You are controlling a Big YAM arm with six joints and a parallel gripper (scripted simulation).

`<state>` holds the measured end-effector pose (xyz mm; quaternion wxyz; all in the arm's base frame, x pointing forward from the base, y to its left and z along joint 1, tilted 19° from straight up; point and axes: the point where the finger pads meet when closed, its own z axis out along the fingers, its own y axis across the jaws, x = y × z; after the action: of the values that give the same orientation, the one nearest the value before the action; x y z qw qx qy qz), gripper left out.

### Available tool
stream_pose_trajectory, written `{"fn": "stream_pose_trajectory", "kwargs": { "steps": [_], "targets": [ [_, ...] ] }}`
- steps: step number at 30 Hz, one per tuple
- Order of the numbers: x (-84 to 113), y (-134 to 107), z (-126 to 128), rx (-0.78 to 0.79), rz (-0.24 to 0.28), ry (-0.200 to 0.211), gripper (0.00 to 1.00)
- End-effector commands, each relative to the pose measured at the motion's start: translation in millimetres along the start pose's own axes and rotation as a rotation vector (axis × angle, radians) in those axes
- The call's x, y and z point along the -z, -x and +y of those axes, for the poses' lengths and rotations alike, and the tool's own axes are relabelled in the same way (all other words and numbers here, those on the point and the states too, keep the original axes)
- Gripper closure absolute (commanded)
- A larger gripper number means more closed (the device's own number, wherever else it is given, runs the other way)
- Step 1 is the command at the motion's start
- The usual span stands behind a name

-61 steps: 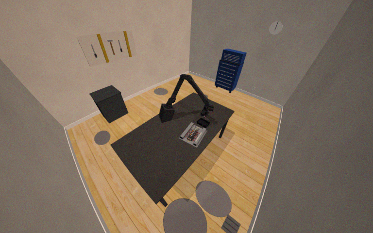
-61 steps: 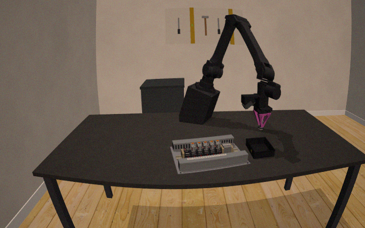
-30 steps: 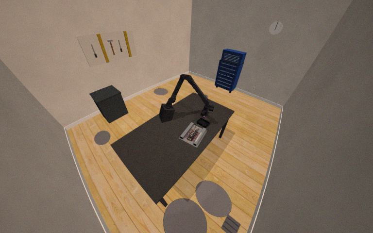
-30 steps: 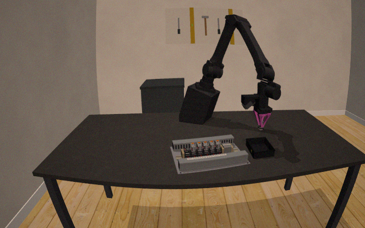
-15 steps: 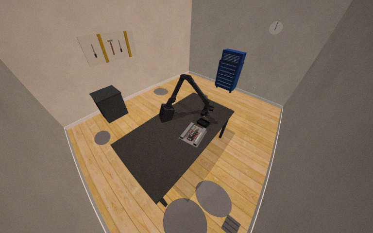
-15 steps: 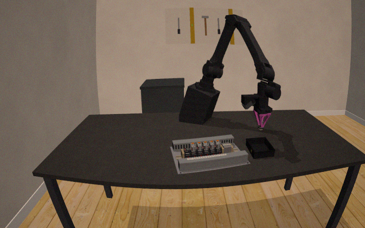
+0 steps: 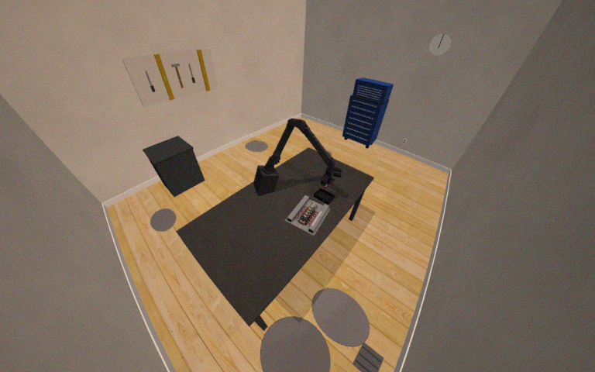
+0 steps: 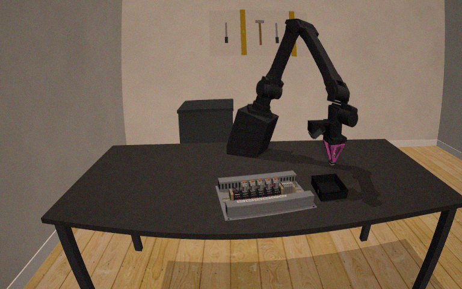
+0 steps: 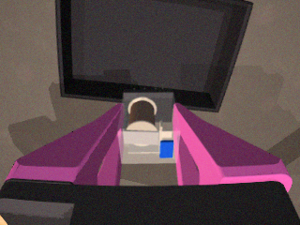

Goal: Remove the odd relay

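My gripper [image 9: 148,112] [image 8: 331,162] [image 7: 329,186], with pink fingers, is shut on a small pale relay [image 9: 145,134] that has a blue test button. It holds the relay in the air above the black tray [image 9: 71,40] [image 8: 329,194] [image 7: 321,198], which stands open side up on the dark bench [image 8: 153,177] and looks empty. In the wrist view the tray lies just beyond the fingertips. The grey socket panel [image 8: 265,208] [image 7: 294,213] lies left of the tray with a row of relays [image 8: 259,185] with orange buttons still seated.
The arm's dark base block [image 8: 251,130] stands at the back of the bench. A dark cabinet [image 8: 205,119] stands behind the bench by the wall. A blue tool chest [image 7: 366,111] stands in the room corner.
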<state>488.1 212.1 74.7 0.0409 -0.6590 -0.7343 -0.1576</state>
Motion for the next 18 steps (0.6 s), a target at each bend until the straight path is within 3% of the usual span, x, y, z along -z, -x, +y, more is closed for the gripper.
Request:
{"fn": "stream_pose_trajectory", "kwargs": {
  "steps": [1, 18],
  "targets": [
    [15.4, -14.2, 20.3, 0.011, 0.008, 0.039, 1.00],
    [19.7, -14.4, 22.4, 0.015, 0.011, 0.050, 1.00]
  ]
}}
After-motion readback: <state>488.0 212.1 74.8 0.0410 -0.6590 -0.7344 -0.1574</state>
